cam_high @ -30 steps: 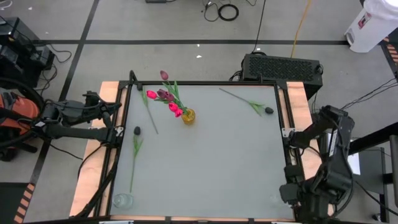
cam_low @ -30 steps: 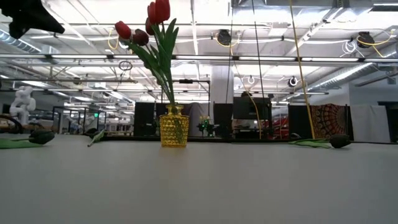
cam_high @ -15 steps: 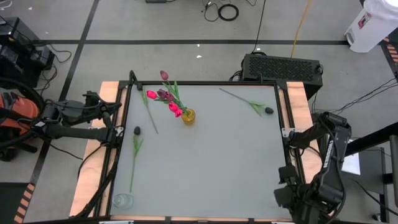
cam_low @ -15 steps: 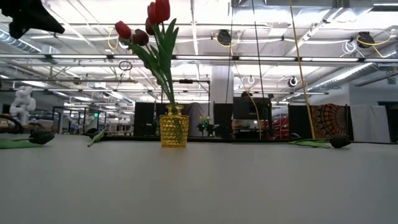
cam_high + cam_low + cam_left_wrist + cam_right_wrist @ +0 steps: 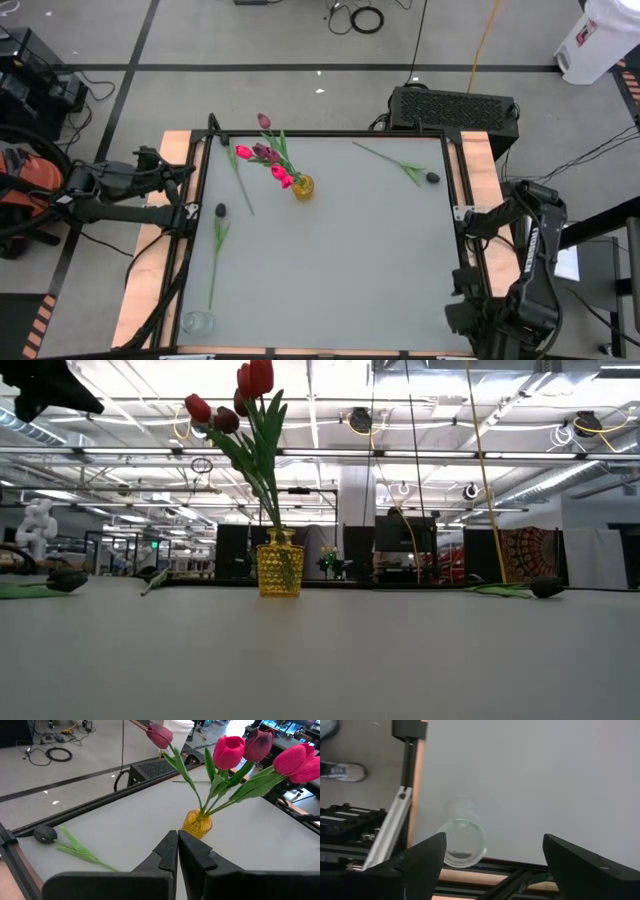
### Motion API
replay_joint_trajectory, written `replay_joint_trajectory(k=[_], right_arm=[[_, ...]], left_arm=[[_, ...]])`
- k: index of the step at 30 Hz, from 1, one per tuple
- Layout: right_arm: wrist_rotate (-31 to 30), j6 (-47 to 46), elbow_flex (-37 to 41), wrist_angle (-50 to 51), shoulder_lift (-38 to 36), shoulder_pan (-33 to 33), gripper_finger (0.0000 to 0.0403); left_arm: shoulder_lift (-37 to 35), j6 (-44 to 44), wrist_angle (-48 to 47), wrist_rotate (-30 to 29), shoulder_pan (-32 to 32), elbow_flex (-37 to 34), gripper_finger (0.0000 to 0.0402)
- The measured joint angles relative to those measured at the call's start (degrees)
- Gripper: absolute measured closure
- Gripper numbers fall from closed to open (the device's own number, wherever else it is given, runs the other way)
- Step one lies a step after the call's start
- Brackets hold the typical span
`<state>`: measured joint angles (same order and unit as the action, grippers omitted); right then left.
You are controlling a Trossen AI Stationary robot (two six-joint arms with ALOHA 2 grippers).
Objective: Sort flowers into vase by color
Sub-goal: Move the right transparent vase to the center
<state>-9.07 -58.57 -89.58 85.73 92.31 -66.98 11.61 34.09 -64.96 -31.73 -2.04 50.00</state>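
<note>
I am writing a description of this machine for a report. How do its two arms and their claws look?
Both arms are dark, almost black, built of jointed segments with black cables along them. The left claw has two flat, wedge-shaped black fingers with matte surfaces. The right claw has two broad, tapering black fingers. No markings are visible on either claw.

Left arm (image 5: 50,390) cut off at low view's upper left corner, clear glass (image 5: 197,322) faint at high view's lower left, shoe (image 5: 342,771) cropped at right wrist view's left edge
</note>
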Motion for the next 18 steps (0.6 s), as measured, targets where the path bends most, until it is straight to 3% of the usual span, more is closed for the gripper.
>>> replay_joint_trajectory(k=[18], right_arm=[[1.70,-1.00,5.97,-3.22,0.04,-0.70,0.0078]], left_arm=[[0.01,0.00,0.00,0.00,-0.02,0.00,0.0381]])
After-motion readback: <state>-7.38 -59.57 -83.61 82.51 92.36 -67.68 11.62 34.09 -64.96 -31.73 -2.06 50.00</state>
